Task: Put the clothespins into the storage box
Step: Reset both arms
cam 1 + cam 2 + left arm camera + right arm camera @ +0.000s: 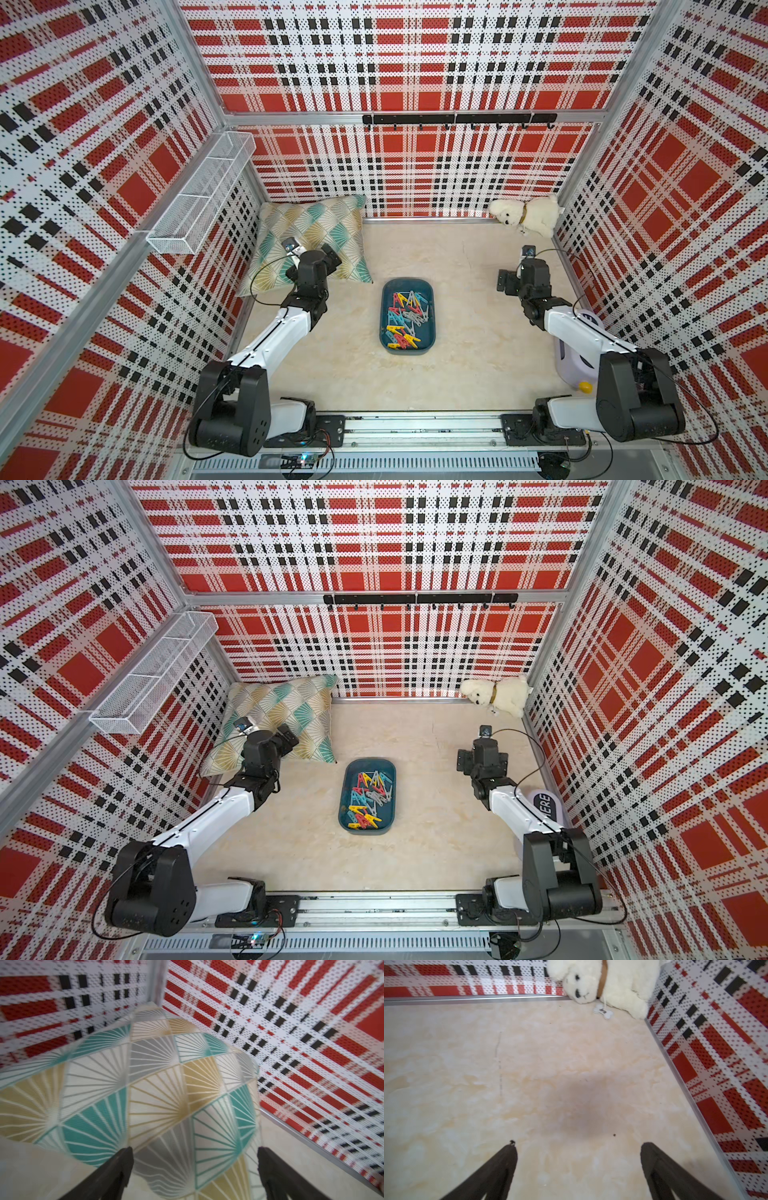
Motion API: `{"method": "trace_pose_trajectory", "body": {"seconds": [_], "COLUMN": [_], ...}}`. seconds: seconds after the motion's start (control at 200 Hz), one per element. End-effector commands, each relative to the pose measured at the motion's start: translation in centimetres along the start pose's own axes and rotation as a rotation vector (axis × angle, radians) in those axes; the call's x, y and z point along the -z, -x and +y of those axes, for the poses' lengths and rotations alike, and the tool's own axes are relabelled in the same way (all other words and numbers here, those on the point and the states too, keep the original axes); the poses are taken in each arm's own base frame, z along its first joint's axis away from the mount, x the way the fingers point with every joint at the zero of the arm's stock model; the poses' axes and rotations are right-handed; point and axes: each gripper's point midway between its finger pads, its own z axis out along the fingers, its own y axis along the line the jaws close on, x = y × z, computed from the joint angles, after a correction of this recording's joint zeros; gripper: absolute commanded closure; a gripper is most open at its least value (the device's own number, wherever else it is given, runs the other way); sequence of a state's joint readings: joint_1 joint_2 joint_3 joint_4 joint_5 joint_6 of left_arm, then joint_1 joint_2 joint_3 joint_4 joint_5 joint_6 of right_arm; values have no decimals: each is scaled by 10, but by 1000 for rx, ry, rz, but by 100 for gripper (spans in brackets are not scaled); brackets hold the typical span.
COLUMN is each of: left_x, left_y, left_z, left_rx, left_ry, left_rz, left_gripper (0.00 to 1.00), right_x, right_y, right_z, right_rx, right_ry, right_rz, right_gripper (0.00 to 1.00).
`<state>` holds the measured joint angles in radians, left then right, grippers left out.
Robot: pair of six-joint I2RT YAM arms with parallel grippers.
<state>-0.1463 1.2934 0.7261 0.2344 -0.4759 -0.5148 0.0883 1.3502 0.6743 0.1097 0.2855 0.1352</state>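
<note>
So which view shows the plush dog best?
The right wrist view: the plush dog is close up, face and bone tag clear, though cropped. Both top views show it whole but small. The left wrist view misses it.

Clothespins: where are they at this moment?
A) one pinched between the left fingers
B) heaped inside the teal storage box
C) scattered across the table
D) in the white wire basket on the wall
B: in a top view the clothespins lie heaped inside the storage box, with none visible on the table.

even bright light; wrist views blurred, soft shadow on floor.
</note>
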Motion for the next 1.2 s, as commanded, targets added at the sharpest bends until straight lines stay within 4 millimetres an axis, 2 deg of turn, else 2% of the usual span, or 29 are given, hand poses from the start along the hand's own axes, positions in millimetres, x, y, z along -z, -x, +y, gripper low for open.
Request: {"method": "trace_pose_trajectory", "body": {"seconds": [0.0, 0.09, 0.19, 0.276, 0.346, 0.411, 0.486, 0.601, 0.636, 0.681, 0.737, 0.762, 0.927, 1.197], "left_x": [7, 8, 17, 12, 6, 5, 11, 20, 21, 21, 21, 23, 16, 14], "left_y": [21, 18, 8, -12, -25, -35, -36, -29, -33, -39, -55, -52, -51, -50], "left_z": [26, 49, 69, 85, 95, 87, 76, 59, 56, 51, 44, 39, 47, 47], "left_rx": [-33, -64, -241, -335, -340, -313, -286, -283, -302, -323, -377, -379, -356, -351], "left_ry": [56, 77, 105, 125, 145, 73, 1, -97, -118, -149, -188, -199, -165, -176], "left_rz": [-125, -126, -175, -143, -121, -131, -182, -274, -279, -288, -271, -309, -283, -280], "left_gripper": [1, 1, 1, 1, 1, 1, 1, 1, 1, 1, 1, 1, 1, 1], "right_x": [1, -8, -8, -7, -11, -17, -15, 3, 6, -1, 0, -1, -1, -1], "right_y": [35, 20, 9, 4, 2, -2, -2, -11, -9, -13, -10, -13, -12, -11], "right_z": [-8, -7, -6, -2, 5, 6, 9, -11, -11, -8, -8, -8, -8, -8], "right_rx": [-7, -4, -28, -36, -15, -6, -10, -76, -79, -70, -68, -66, -68, -69], "right_ry": [-12, -15, 1, 26, 57, 57, 83, 10, 10, 18, 18, 20, 18, 18], "right_rz": [-205, -208, -265, -306, -313, -292, -302, -411, -438, -376, -402, -382, -386, -386], "right_gripper": [0, 0, 0, 0, 0, 0, 0, 0, 0, 0, 0, 0, 0, 0]}}
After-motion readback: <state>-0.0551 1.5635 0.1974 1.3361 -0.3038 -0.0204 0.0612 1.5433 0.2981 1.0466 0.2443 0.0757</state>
